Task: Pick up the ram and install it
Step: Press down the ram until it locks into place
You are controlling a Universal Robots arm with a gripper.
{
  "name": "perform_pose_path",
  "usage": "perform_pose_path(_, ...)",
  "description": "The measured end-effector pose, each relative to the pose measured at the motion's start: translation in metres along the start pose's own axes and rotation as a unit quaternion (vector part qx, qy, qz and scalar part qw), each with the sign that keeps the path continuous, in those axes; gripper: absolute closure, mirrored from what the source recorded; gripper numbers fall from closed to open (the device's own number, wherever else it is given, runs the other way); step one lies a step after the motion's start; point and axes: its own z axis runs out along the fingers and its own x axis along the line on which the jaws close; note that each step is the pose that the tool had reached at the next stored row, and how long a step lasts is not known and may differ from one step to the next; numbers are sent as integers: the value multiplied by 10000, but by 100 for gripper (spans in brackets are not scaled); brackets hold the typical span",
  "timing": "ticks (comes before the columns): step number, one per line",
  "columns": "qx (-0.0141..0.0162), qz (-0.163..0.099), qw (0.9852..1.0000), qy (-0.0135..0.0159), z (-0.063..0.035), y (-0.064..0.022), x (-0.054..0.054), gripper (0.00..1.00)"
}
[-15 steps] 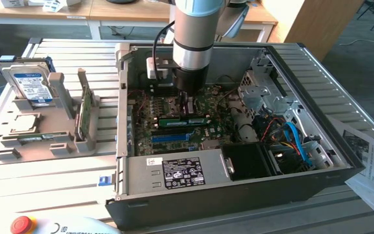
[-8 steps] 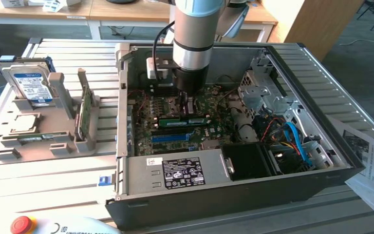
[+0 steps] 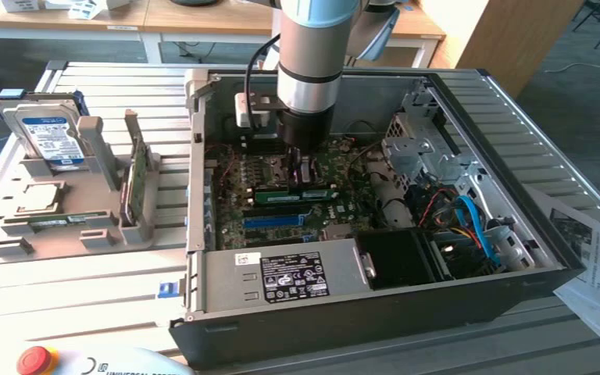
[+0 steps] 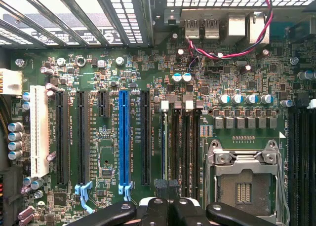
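A: How are the fingers being held?

B: The gripper is being kept pressed shut low inside the open computer case, just above the motherboard. Whether anything is pinched cannot be told.

A: Where is the ram being seen?

B: A green ram stick is being seen at the frame's centre, standing upright in a slot at the fingertips.

A: What is crowding it?

B: A blue slot is being shown left of centre, the CPU socket by the gripper, a power supply below, and a hard drive far left.
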Motion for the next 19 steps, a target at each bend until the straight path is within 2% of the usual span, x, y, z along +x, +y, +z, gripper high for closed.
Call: perform_pose_path(19,0,0,10000,0,10,0,2,89)
